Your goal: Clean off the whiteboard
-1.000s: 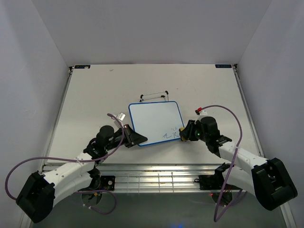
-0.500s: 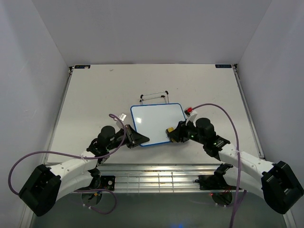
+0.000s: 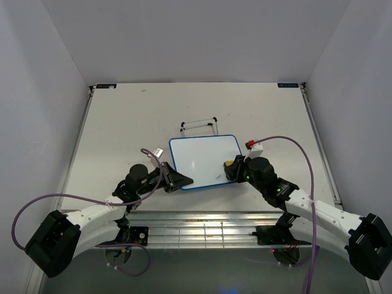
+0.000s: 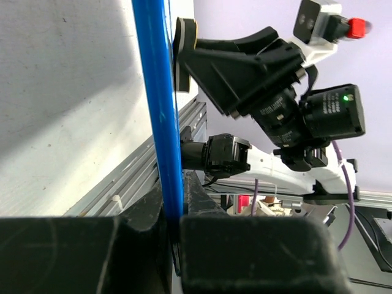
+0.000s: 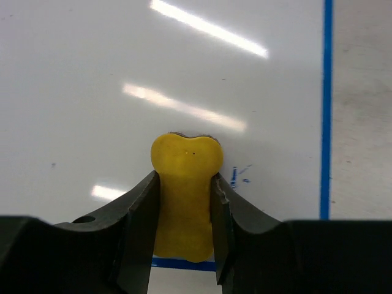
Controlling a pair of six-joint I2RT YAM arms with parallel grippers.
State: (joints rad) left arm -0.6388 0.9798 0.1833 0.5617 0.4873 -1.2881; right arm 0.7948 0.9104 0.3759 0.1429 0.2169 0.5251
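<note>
Since a second ago the right gripper has swept its small yellow eraser block across the lower right of the whiteboard, a small rectangular white panel in a thin blue rounded frame. The line of blue writing that sat there is nearly gone. From the top camera I see only a faint scrap of blue pen marks, just below and left of the eraser, close to the board's lower edge. The board itself has shifted only slightly in the frame. It is held up over the middle of the pale grey table, with a thin wire stand just above it. The left gripper sits at the board's lower left corner.

From the left wrist camera, the jaws are clenched on the blue frame, which runs up the picture as a vertical blue strip. I take it that this arm is holding the board while the other wipes. The eraser and the right arm's black fingers show at the upper middle, against the board's face.

From the right wrist camera, the two black fingers squeeze the yellow block at its waist, and its end appears pressed to the white surface. A few small blue ticks sit just right of it, between the block and the blue frame at the right. I judge the job almost done: one short pass over those ticks should finish it.
</note>
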